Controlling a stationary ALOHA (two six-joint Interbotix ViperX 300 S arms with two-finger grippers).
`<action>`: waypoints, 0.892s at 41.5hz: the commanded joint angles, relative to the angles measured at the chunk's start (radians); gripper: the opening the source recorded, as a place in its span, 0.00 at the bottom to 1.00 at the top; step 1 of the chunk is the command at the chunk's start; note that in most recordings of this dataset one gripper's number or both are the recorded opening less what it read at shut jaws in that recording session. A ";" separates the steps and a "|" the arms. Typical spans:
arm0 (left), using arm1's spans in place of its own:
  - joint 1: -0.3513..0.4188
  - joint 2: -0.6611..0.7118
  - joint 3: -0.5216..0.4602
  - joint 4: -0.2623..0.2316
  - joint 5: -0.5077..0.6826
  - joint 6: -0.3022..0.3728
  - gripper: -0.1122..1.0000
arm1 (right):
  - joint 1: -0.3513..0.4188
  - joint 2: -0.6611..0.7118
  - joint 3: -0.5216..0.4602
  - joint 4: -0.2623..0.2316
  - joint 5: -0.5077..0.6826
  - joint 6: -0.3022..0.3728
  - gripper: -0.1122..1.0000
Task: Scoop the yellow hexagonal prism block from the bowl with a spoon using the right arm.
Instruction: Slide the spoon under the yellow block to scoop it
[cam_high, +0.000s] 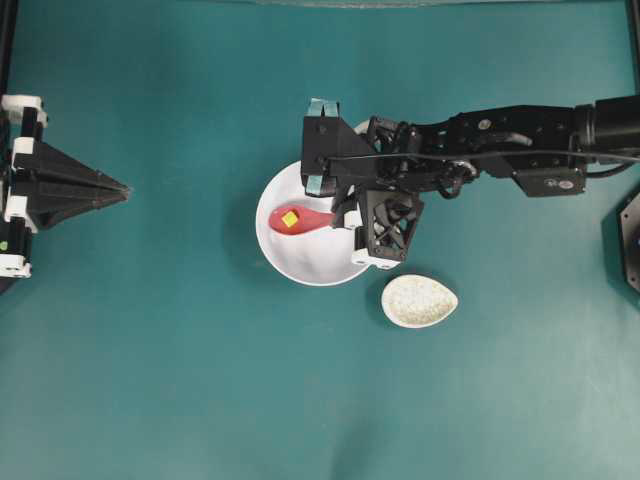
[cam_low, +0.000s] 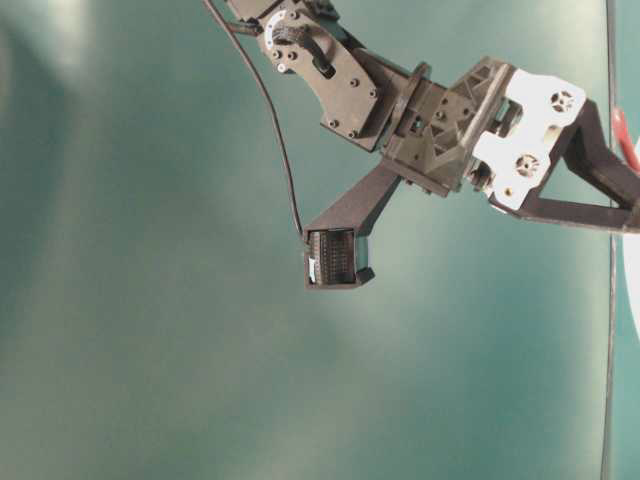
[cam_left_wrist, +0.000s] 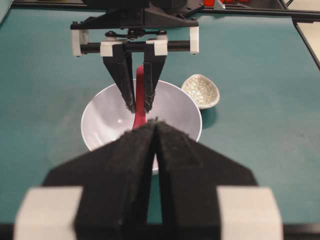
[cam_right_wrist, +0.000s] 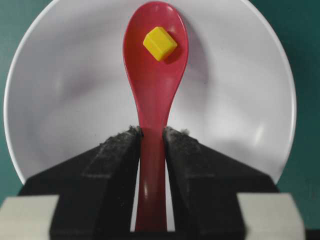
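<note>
At the centre of the overhead view the right claw (cam_right_wrist: 151, 137) pinches the spoon (cam_right_wrist: 154, 85) by its handle over the bowl (cam_high: 300, 255). The block (cam_right_wrist: 159, 43) sits in the scoop. At left, the left claw (cam_left_wrist: 154, 125) is pressed together.

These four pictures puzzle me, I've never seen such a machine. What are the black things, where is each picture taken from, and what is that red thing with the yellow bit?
You see two black robot arms on a teal table. One picture looks down from above, one from table level, and two come from cameras on the arms' wrists. The right gripper has its jaws closed on the handle of a glossy pink-red soup spoon, held over a large round white bowl. A tiny yellow hexagonal block sits in the spoon's scoop. Beside the bowl lies a small speckled beige dish. The left gripper waits at the table's edge, shut and holding nothing.
</note>
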 joint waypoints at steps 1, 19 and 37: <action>0.000 0.005 -0.020 0.002 -0.009 0.002 0.11 | 0.003 -0.017 -0.009 0.000 -0.014 -0.002 0.32; 0.000 0.006 -0.020 0.002 -0.009 -0.003 0.11 | 0.020 -0.029 -0.009 0.000 -0.041 0.002 0.32; 0.000 0.009 -0.020 0.002 -0.009 -0.005 0.11 | 0.023 -0.103 0.011 -0.002 -0.046 0.005 0.32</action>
